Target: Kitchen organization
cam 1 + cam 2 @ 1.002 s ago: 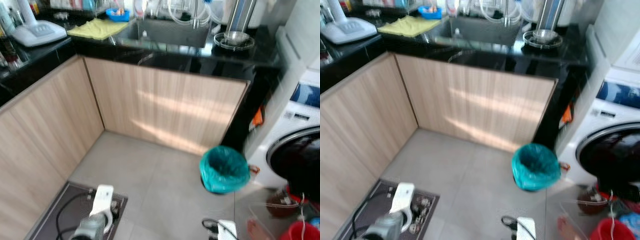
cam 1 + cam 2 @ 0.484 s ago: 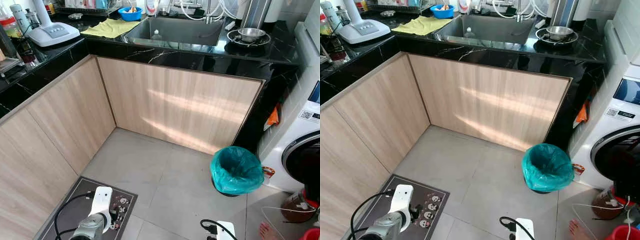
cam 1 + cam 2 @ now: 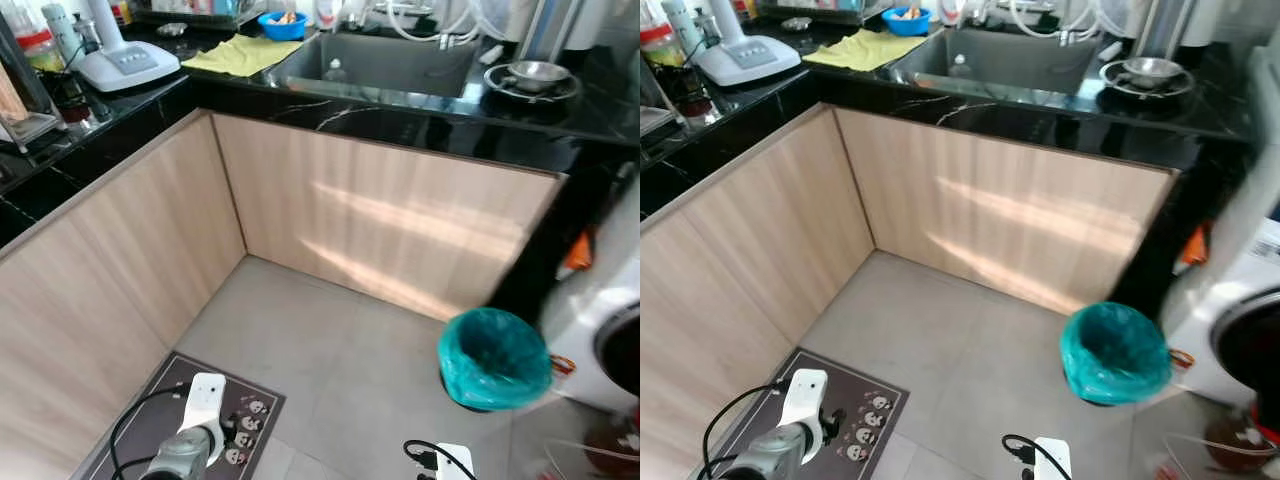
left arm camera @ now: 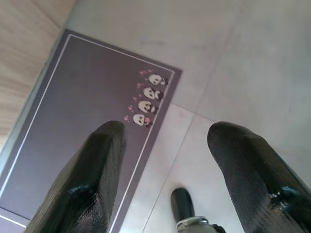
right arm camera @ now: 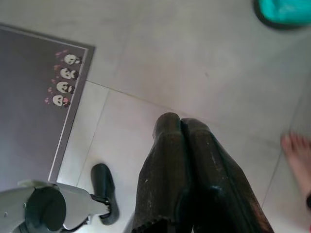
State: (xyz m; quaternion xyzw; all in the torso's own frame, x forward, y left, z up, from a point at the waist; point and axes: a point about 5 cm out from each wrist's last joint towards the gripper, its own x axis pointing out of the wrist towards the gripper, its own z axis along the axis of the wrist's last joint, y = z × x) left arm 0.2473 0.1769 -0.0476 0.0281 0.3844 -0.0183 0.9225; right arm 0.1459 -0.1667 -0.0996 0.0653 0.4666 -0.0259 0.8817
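Head eyes look steeply down into the kitchen corner; both wrist cameras face the floor, sharing the mat (image 4: 87, 111).

No readable txt, labels, brands or nos. anywhere; dark grey floor mat (image 4: 73, 145) has small panda-face pics, no lettering.

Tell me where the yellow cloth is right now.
The yellow cloth lies flat on the black countertop, toward the left in the head views, immediately left of the sink and beside the blue bowl.
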